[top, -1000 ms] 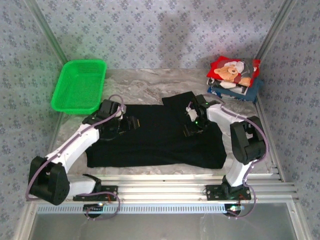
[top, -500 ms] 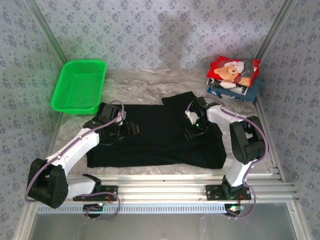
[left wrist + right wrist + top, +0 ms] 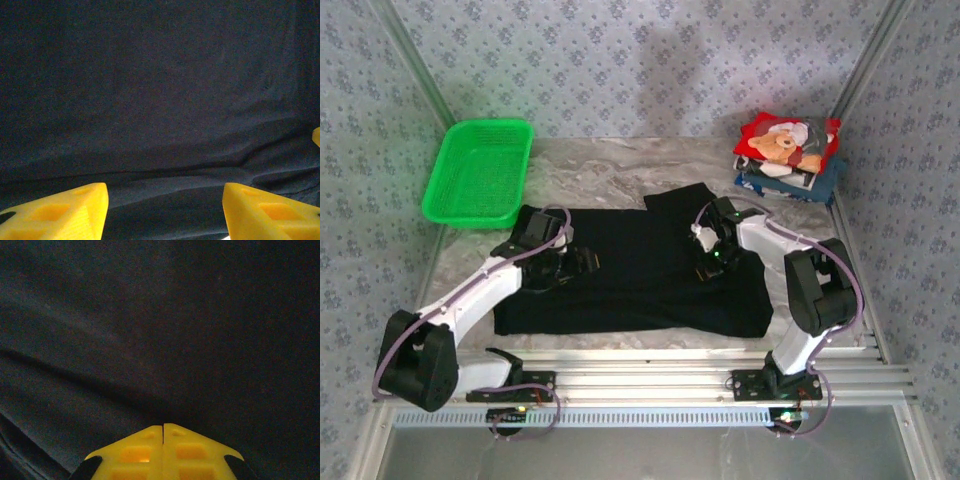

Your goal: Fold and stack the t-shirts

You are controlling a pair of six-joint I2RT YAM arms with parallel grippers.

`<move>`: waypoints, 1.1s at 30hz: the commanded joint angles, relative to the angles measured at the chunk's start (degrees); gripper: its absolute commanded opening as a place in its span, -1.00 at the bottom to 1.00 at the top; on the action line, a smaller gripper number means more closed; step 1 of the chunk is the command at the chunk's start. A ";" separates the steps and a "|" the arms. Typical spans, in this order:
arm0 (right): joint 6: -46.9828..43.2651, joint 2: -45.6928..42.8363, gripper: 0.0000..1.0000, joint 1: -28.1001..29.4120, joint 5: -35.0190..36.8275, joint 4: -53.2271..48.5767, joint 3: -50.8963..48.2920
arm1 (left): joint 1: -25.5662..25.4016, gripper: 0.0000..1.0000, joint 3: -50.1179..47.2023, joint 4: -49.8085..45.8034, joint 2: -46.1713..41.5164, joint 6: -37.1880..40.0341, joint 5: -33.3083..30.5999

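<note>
The plain black soft-cloth t-shirt [image 3: 630, 290] is spread flat along the near edge of the marble tabletop [image 3: 610, 175], judged limp and light, best pinched at hem or sleeve edges; left gripper [image 3: 582, 262] is held open over it, right gripper [image 3: 163, 427] is closed, fabric catch not confirmable.

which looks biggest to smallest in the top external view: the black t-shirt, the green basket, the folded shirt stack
1. black t-shirt
2. green basket
3. folded shirt stack
Basket and stack lie farther from the camera, yet the gaps look plain.
</note>
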 commanded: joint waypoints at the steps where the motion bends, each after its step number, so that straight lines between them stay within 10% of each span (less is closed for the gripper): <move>1: -0.49 -1.52 -0.90 1.41 1.72 -0.18 1.49 | -0.34 0.24 -0.72 1.31 0.34 -0.35 -0.07; 27: -6.92 14.17 -0.83 5.17 8.79 -1.02 19.83 | -0.95 0.23 -3.79 2.79 1.75 -0.78 0.13; 33: -2.02 14.16 -0.30 3.62 10.20 -2.27 21.42 | -2.98 0.23 0.78 3.48 4.08 -0.50 0.71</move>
